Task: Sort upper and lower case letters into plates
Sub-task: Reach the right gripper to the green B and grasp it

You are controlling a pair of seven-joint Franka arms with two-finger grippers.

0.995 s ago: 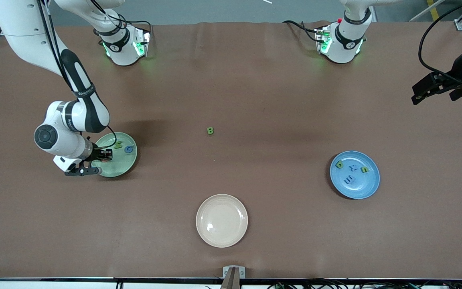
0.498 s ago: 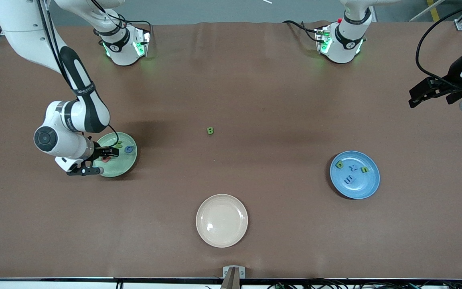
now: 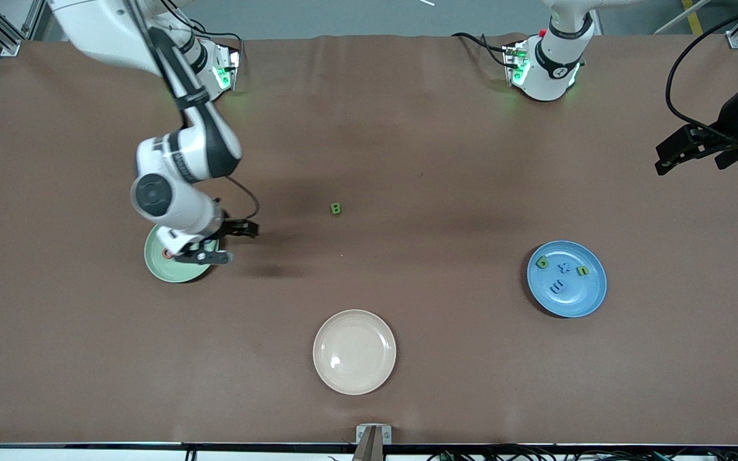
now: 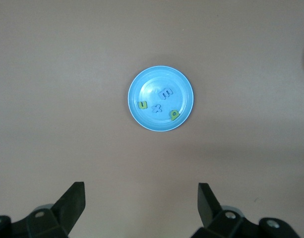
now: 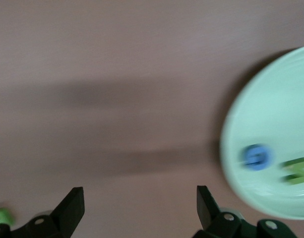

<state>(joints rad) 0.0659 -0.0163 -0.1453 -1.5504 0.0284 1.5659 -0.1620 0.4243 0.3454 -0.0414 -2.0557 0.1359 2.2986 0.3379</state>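
Right gripper (image 3: 231, 240): jaws apart, empty, over the green plate's (image 3: 157, 264) edge.
Left gripper (image 3: 676, 153): jaws apart, empty, waiting at the left arm's end of the table.
Green plate: holds a red letter (image 3: 167, 253).
Blue plate (image 3: 587, 301): holds four letters.
Green letter B (image 3: 336, 208): on the table between the plates.

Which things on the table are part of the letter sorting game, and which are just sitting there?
Part of the job:
pale green plate
blue plate
green letter B
letters in both plates
right gripper, open
left gripper, open, waiting

Just lying about:
cream plate
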